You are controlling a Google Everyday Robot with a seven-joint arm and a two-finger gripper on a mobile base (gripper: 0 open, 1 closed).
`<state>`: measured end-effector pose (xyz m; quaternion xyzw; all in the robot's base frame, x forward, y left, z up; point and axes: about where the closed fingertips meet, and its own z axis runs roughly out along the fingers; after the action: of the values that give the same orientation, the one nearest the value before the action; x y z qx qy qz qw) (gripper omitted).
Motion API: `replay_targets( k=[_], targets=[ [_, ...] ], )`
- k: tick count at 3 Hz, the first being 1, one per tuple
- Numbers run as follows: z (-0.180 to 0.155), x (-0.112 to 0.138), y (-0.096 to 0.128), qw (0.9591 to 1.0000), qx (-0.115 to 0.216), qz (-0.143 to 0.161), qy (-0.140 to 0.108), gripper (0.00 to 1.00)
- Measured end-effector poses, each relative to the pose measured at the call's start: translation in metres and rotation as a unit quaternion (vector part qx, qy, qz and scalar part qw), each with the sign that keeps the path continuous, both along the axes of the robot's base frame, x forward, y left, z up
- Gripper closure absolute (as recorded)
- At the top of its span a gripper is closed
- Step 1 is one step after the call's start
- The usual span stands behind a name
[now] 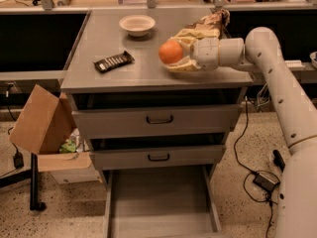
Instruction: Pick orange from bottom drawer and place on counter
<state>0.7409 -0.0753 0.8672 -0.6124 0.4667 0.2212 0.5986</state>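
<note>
Orange [171,52] sits clasped in tool [175,53] over counter [99,41].

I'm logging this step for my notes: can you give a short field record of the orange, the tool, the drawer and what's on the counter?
orange: held in the tool, over the counter's right side
tool: shut on the orange, reaching in from the right
counter: bears white bowl, dark packet, brown bag
bottom drawer: pulled open
</note>
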Motion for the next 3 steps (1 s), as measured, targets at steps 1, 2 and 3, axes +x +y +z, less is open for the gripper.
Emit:
replay_targets(
  k=[1,2,3],
  targets=[
    [-0.022,0.016,-0.017,0.9991,0.001,-0.033,0.027,1.00],
    [-0.018,0.030,-0.033,0.9984,-0.012,-0.052,0.017,1.00],
    [0.002,0.044,-0.048,0.9975,-0.024,-0.066,-0.007,1.00]
  ],
)
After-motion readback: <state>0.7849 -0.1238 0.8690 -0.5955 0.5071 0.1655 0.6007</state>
